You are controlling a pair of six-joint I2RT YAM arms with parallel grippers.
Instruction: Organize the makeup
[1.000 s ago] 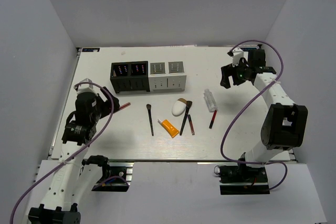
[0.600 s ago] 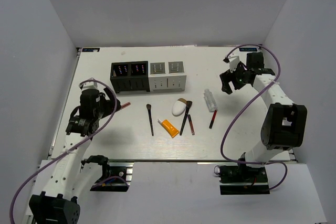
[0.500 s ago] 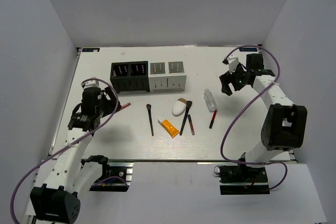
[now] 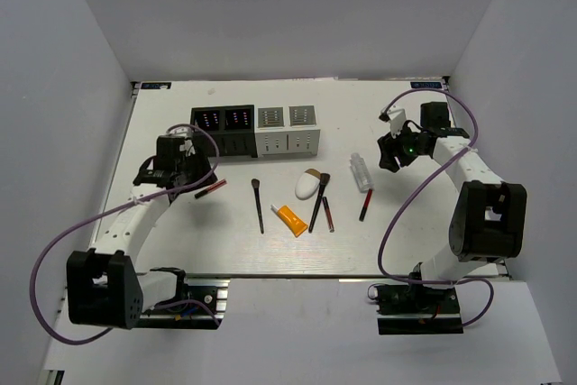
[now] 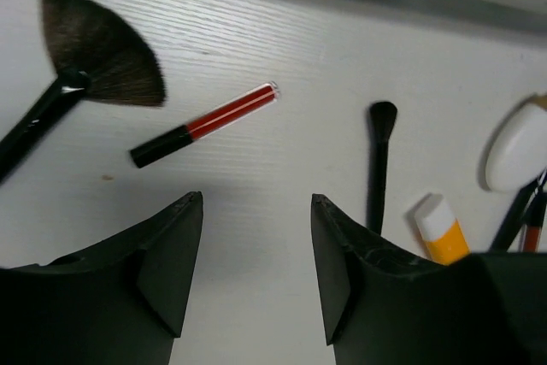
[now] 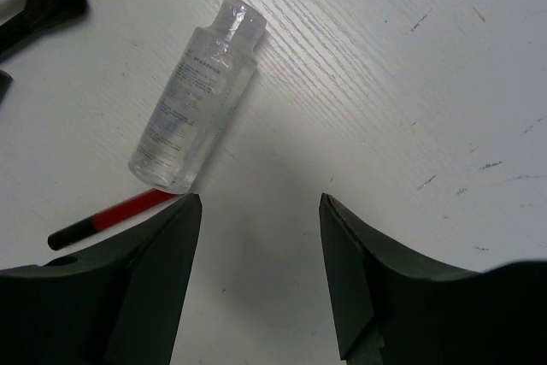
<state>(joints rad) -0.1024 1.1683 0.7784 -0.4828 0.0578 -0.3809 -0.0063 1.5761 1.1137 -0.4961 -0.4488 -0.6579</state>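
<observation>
Left part of worktop: left gripper low over the surface, jaws apart, nothing between them. Just ahead of it lie the fan brush and left pencil, near each other but not touching.

Toward the far edge, left of centre: black box and white box side by side. From above we cannot tell what, if anything, sits in their compartments.

Centre, nearer the front edge: slim brush, tube, sponge, second brush and mid pencil, bunched close, all flat on the worktop.

Right of these: bottle on its side, right pencil just beside its base. Right gripper hovers near this pair, jaws spread, empty.

Our read: sorting barely begun, if at all. Every piece we see lies loose outside the boxes, so all are left to place. Each arm looks set for a pick: left pencil or fan brush on one side, bottle on the other
</observation>
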